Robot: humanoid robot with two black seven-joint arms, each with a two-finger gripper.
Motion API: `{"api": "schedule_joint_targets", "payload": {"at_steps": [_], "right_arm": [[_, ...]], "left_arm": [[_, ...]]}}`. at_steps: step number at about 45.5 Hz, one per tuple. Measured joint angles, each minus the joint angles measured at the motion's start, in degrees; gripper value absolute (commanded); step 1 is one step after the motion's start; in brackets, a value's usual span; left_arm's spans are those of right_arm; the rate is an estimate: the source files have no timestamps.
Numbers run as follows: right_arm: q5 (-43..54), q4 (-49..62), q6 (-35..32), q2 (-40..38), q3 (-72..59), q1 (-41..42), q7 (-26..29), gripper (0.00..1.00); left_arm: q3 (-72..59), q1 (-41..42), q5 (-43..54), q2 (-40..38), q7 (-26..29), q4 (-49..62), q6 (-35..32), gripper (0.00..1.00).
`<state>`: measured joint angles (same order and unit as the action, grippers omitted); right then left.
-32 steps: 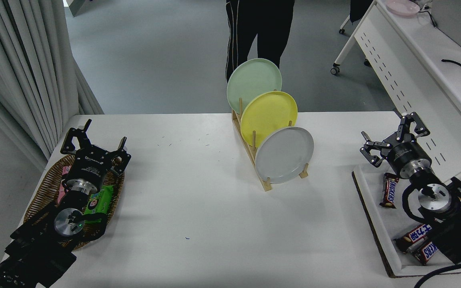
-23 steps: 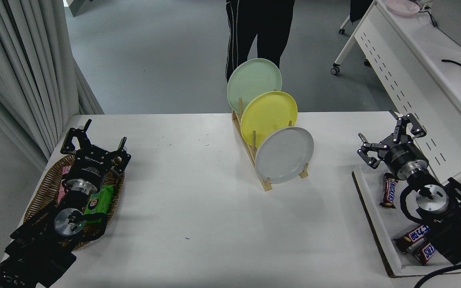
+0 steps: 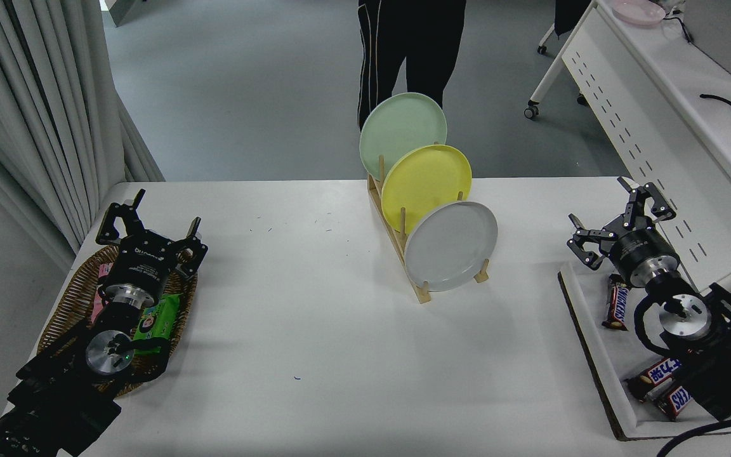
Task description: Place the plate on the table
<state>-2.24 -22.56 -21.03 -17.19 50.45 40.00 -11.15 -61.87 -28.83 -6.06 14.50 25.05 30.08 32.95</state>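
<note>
The light grey plate point(image 3: 451, 246) stands on edge in the front slot of a wooden rack point(image 3: 421, 291) at the middle of the white table point(image 3: 315, 330). A yellow plate point(image 3: 427, 179) and a pale green plate point(image 3: 402, 130) stand behind it in the same rack. My right gripper point(image 3: 613, 212) is open and empty near the table's right edge, well to the right of the grey plate. My left gripper point(image 3: 150, 222) is open and parked at the lower left, above a wicker basket.
A wicker basket point(image 3: 73, 298) with snack packs sits under the left arm. A white tray point(image 3: 594, 346) with chocolate bars point(image 3: 619, 303) lies at the right. A person in dark trousers point(image 3: 410, 44) stands behind the rack. A white perforated desk point(image 3: 657, 114) is at the far right.
My right gripper has not moved. The plates and the left arm have not moved.
</note>
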Motion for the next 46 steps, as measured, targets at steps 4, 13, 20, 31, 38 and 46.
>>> {"api": "schedule_joint_targets", "payload": {"at_steps": [4, 13, 20, 31, 38, 46], "right_arm": [[0.0, 0.1, -0.2, -0.1, -0.1, 0.1, 0.0, 1.0], [0.2, 0.3, -0.3, -0.8, -0.2, 0.2, 0.0, 1.0], [0.2, 0.2, -0.4, -1.5, -0.6, 0.2, 0.1, 1.0], [0.0, -0.6, -0.2, -2.7, -8.0, 1.1, 0.1, 1.0], [-0.2, -3.3, 0.0, -4.4, -12.7, 1.8, 0.2, 1.0], [0.0, -7.1, 0.1, -8.0, -18.3, 3.6, 0.2, 1.0]], "left_arm": [[0.0, 0.0, 0.0, 0.0, 0.0, 0.0, 0.0, 1.0], [0.0, 0.0, 0.0, 0.0, 0.0, 0.0, 0.0, 1.0], [0.0, 0.0, 0.0, 0.0, 0.0, 0.0, 0.0, 1.0], [0.0, 0.0, 0.0, 0.0, 0.0, 0.0, 0.0, 1.0], [0.0, 0.0, 0.0, 0.0, 0.0, 0.0, 0.0, 1.0], [0.0, 0.0, 0.0, 0.0, 0.0, 0.0, 0.0, 1.0]]}}
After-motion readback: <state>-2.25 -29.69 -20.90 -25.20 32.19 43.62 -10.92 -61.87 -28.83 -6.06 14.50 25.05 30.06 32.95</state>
